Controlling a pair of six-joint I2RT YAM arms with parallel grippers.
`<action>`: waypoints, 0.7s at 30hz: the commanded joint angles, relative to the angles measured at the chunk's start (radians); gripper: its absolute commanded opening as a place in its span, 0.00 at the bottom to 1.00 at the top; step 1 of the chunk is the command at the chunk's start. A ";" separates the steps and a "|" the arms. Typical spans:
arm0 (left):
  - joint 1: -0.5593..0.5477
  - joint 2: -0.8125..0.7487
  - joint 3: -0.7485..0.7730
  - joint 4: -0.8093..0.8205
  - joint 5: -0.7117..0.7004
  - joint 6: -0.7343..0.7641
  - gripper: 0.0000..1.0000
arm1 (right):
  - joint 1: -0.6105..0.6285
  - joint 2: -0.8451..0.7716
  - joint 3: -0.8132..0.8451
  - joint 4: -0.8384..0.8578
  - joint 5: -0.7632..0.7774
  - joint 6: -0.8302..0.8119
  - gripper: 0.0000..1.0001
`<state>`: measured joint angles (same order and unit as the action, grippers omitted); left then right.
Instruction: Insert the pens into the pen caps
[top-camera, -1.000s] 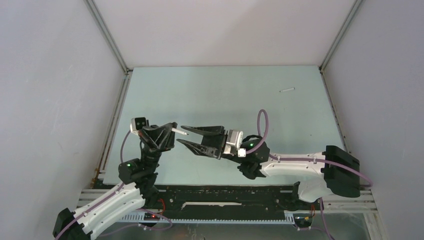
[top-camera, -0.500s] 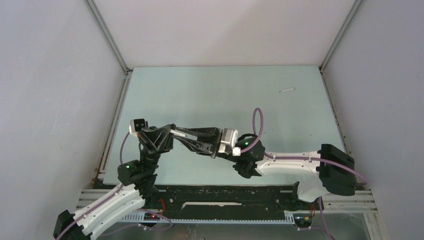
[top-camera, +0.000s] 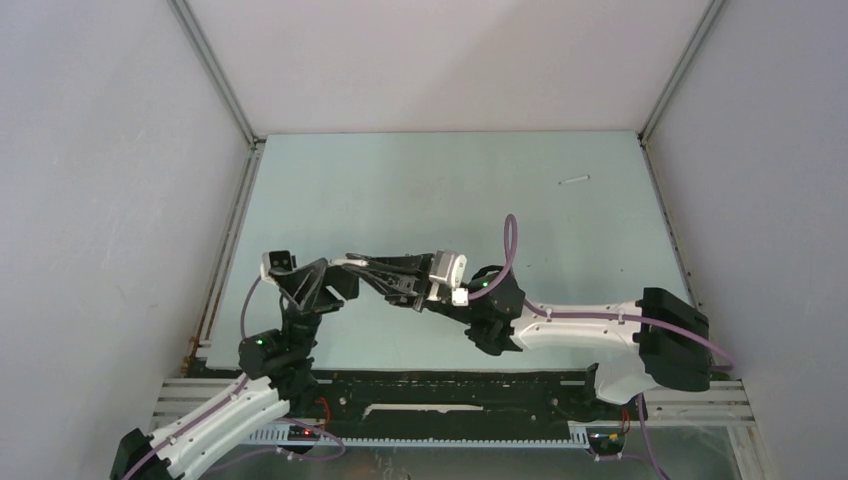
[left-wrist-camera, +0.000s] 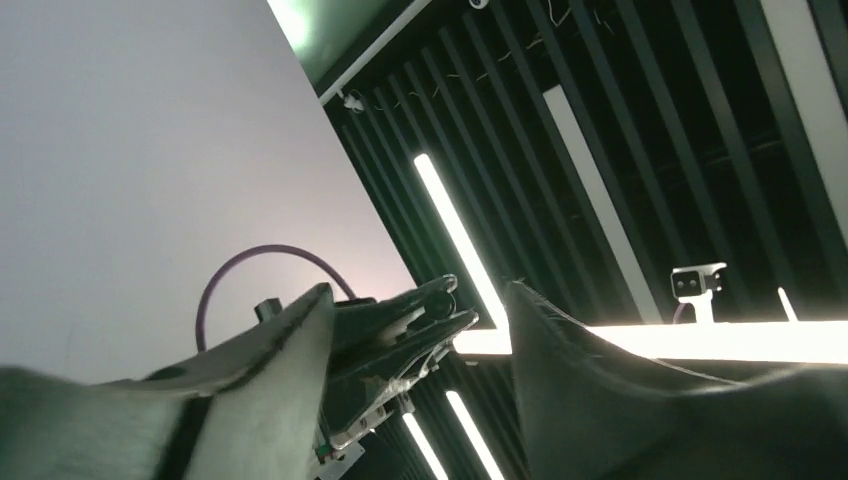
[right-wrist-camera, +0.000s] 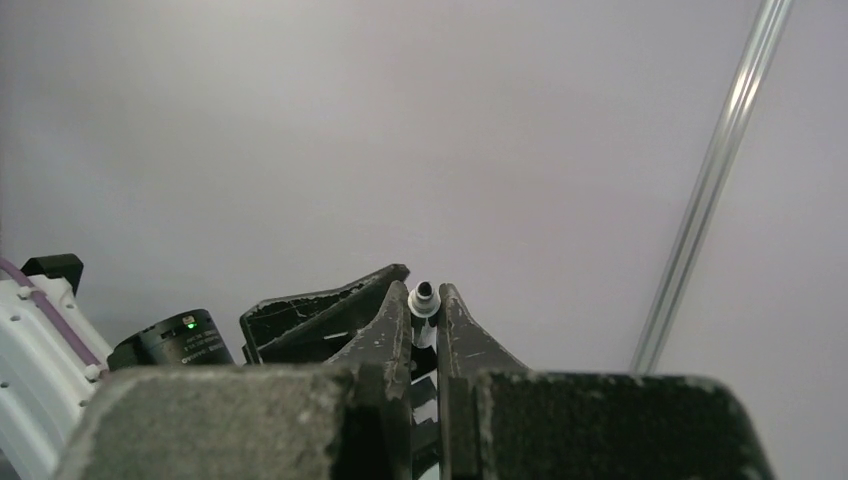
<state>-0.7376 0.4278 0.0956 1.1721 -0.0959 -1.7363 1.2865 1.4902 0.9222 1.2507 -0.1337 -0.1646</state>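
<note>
Tightly shut, right gripper (right-wrist-camera: 424, 298) pinching a pen (right-wrist-camera: 424, 306) — dark tip poking just past the fingertips. Just beside, left gripper (left-wrist-camera: 418, 290), jaws spread apart, facing the right one's tips. Farther out, another pen (top-camera: 573, 181) lying on the table (top-camera: 450, 190) — well apart, far right.

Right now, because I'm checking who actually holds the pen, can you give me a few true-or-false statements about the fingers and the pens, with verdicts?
1. The right arm's fingers are shut on a pen. True.
2. The left arm's fingers are clamped on that pen too. False: they stand apart and hold nothing.
3. A second pen lies loose on the table. True.
4. The second pen lies right under the two arms' fingers. False: it lies far back on the right side, away from both arms.
</note>
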 joint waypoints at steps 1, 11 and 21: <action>-0.003 -0.095 -0.064 -0.069 -0.076 0.038 0.74 | -0.002 -0.098 0.041 -0.155 0.087 0.039 0.00; -0.002 -0.361 -0.074 -0.518 -0.138 0.347 0.85 | -0.085 -0.427 0.015 -0.813 0.270 0.314 0.00; -0.002 -0.366 0.111 -0.974 -0.086 0.820 0.79 | -0.230 -0.789 -0.119 -1.223 0.262 0.596 0.00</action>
<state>-0.7376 0.0517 0.1112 0.4023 -0.1814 -1.1675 1.0740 0.7986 0.8566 0.2066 0.1085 0.3080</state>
